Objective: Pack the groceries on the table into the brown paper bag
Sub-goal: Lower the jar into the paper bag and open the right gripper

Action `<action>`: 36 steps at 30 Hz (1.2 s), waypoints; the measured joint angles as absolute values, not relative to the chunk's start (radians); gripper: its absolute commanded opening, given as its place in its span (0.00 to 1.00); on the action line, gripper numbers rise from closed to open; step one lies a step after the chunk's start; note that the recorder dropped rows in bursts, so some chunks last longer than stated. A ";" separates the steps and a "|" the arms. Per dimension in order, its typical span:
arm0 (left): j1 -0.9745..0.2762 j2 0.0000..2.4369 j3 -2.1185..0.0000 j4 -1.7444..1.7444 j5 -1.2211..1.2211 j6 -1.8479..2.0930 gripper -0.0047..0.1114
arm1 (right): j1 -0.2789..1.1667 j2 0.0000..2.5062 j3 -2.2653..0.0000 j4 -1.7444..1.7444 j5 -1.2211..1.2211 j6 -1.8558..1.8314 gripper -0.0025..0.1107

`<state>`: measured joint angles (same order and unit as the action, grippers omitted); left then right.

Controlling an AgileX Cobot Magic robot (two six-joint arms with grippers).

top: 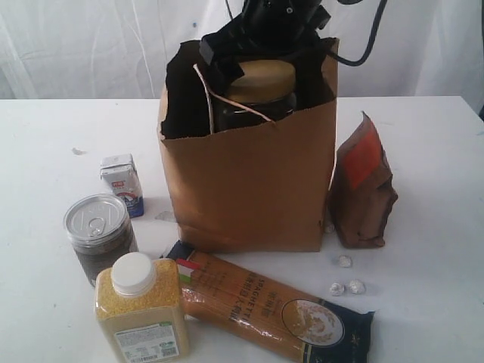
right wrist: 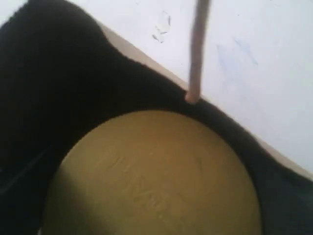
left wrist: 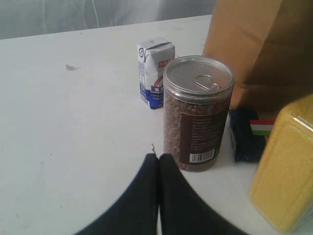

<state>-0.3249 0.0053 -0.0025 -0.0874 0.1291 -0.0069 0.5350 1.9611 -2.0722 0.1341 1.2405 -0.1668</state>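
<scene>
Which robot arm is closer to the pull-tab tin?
Left. Its closed fingers sit well back from the pull-tab tin; the right arm is up at the mouth of the brown paper bag, over the gold-lidded glass jar.

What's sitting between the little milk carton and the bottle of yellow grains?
The pull-tab tin stands upright between the milk carton and the yellow-grain bottle. The exterior view shows it, and so does the left wrist view.
</scene>
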 measured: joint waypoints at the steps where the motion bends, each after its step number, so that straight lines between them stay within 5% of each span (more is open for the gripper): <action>1: -0.325 0.005 -0.003 -0.087 0.129 -0.007 0.04 | 0.535 1.962 -2.072 0.146 1.241 -0.162 0.02; 33: -0.325 0.005 -0.003 -0.087 0.129 -0.007 0.04 | 0.539 2.016 -1.900 0.200 1.126 -0.132 0.02; 34: -0.325 0.005 -0.003 -0.087 0.129 -0.007 0.04 | 0.539 2.016 -1.896 0.200 1.128 -0.132 0.08; 36: -0.325 0.005 -0.003 -0.087 0.129 -0.007 0.04 | 0.539 2.016 -1.895 0.200 1.144 -0.132 0.41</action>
